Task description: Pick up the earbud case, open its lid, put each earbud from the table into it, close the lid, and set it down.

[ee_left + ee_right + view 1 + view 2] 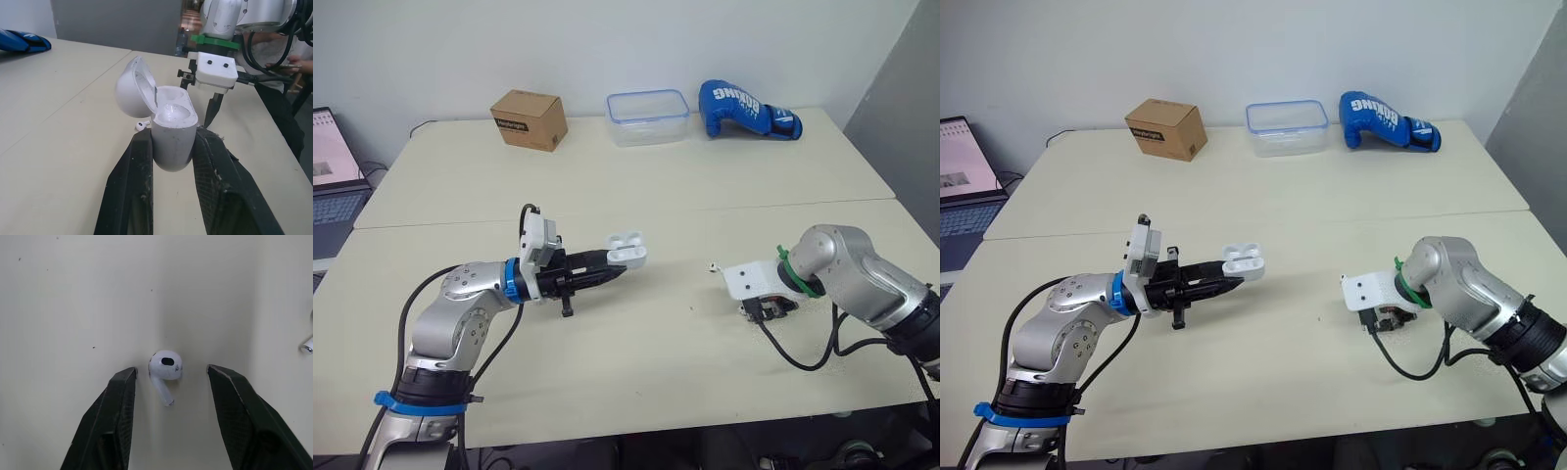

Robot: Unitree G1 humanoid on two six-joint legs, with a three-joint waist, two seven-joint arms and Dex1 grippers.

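Left pincer [615,274] is clamped on the earbud case [171,142], which is held clear above the table [636,186] with its lid hinged open and the interior exposed. Right pincer [171,370] points down at the table, fingers apart, with 1 earbud [165,366] lying between them, untouched by either. A 2nd earbud [306,346] lies nearby on the table.

White lettering on the blue boxing glove [1386,119] reads "BOXING".
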